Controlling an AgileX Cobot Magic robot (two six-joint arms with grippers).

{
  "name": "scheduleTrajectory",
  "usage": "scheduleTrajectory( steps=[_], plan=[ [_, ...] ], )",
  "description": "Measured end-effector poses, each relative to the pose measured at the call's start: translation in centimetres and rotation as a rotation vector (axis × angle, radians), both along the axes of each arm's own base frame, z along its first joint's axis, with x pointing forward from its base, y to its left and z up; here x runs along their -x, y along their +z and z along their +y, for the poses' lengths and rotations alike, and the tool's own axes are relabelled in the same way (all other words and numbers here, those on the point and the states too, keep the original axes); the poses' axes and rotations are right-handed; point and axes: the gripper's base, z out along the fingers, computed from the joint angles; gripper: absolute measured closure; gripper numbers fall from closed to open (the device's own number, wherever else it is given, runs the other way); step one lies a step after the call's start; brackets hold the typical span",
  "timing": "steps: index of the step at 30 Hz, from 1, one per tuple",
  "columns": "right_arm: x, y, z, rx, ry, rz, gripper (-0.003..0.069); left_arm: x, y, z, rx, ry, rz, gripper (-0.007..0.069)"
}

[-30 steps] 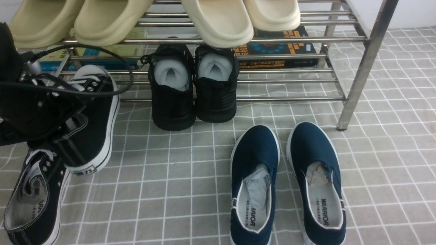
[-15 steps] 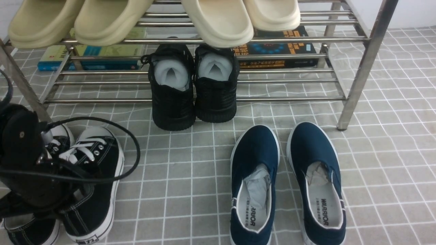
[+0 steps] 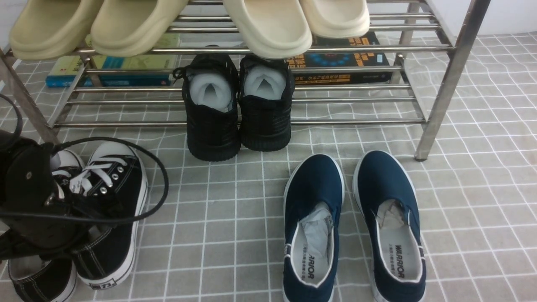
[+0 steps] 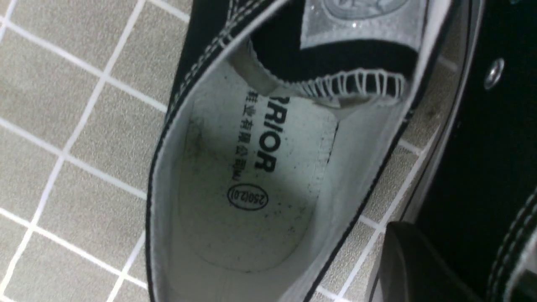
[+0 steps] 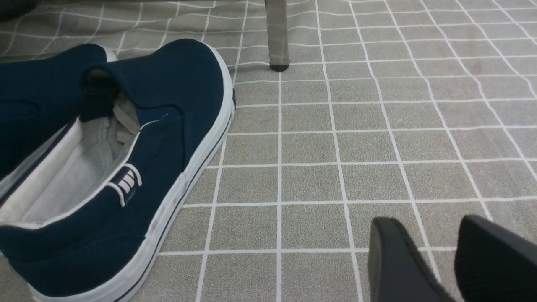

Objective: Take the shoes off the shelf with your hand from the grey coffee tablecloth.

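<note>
Black shoes [image 3: 119,191] lie side by side beneath the left pincer [image 3: 44,224].

You are looking at shoes [image 3: 126,193] that are showing matt black canvas, white woven laces, shiny silver metal eyelets, smooth white rubber toe caps and soles, and a pale, speckled cloth insole, while the grey coffee tablecloth [image 3: 235,235] under them is reading as matt, slightly wrinkled woven cloth. The shelf [image 3: 450,84] is gleaming as polished steel in bars and legs, its cream slippers [image 3: 268,29] are looking smooth, matt and foam-like, its black sneakers [image 3: 214,126] are showing a ribbed knit, and the navy slip-ons [image 3: 312,184] are showing matt canvas with white rubber edging and crumpled paper inside.
</note>
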Motion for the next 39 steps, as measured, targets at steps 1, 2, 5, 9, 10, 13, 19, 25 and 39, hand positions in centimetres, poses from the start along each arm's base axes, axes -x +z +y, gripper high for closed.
scheduleTrajectory(
  steps=[1, 2, 5, 9, 10, 13, 19, 25, 39],
  plan=[
    [0.0, 0.0, 0.0, 0.0, 0.0, 0.0, 0.042, 0.0, 0.0, 0.0, -0.005, -0.006, 0.001, 0.0552],
    [0.0, 0.0, 0.0, 0.0, 0.0, 0.0, 0.042, -0.1, -0.1, 0.0, -0.01, -0.014, 0.001, 0.0533],
    [0.0, 0.0, 0.0, 0.0, 0.0, 0.0, 0.042, -0.2, -0.1, 0.0, -0.019, -0.04, -0.004, 0.0435],
    [0.0, 0.0, 0.0, 0.0, 0.0, 0.0, 0.042, 0.0, 0.8, 0.1, -0.023, -0.051, -0.037, 0.0302],
    [0.0, 0.0, 0.0, 0.0, 0.0, 0.0, 0.042, 0.0, 1.7, 0.2, -0.029, -0.053, -0.058, 0.0268],
    [0.0, 0.0, 0.0, 0.0, 0.0, 0.0, 0.042, 0.3, 4.3, 0.5, -0.06, -0.064, -0.103, 0.023],
    [0.0, 0.0, 0.0, 0.0, 0.0, 0.0, 0.042, 2.4, 10.2, 1.4, -0.158, -0.145, -0.122, 0.0368],
    [0.0, 0.0, 0.0, 0.0, 0.0, 0.0, 0.042, 9.1, 11.8, 1.2, -0.113, -0.376, -0.226, 0.0617],
    [0.0, 0.0, 0.0, 0.0, 0.0, 0.0, 0.042, 18.0, 11.4, 2.0, -0.184, -0.513, -0.702, 0.0618]
  ],
)
